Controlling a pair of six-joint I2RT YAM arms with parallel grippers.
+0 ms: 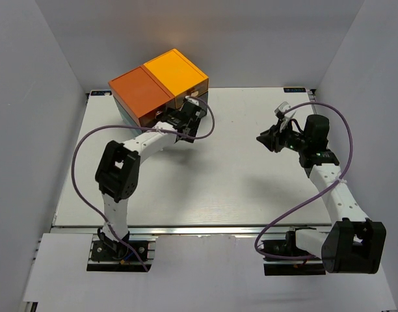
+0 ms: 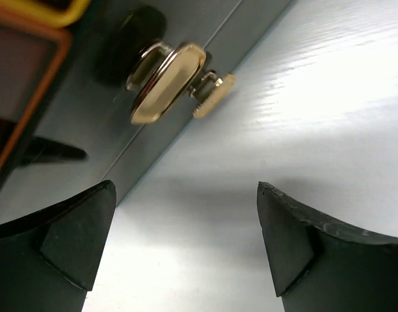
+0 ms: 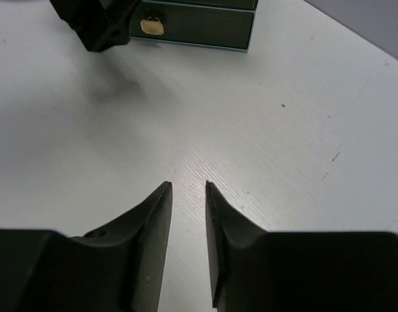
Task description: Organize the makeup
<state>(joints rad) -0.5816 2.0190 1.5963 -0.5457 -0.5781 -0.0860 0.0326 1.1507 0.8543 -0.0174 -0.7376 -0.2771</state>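
Note:
No makeup shows in any view. My left gripper [image 1: 196, 108] sits low at the front of the orange-topped dark-green drawer box [image 1: 160, 84]. It is open [image 2: 186, 190], with bare table between its fingers. A gold drawer handle [image 2: 166, 81] lies just ahead of it, untouched. My right gripper [image 1: 261, 138] hovers over the right part of the table, pointing left. Its jaws [image 3: 188, 186] stand a narrow gap apart with nothing between them.
The right wrist view shows the box's dark-green front [image 3: 199, 26] and its gold handle [image 3: 151, 26] far ahead, with the left gripper's black body [image 3: 95, 23] beside them. White table [image 1: 205, 182] stretches between the arms. Grey walls enclose the sides and back.

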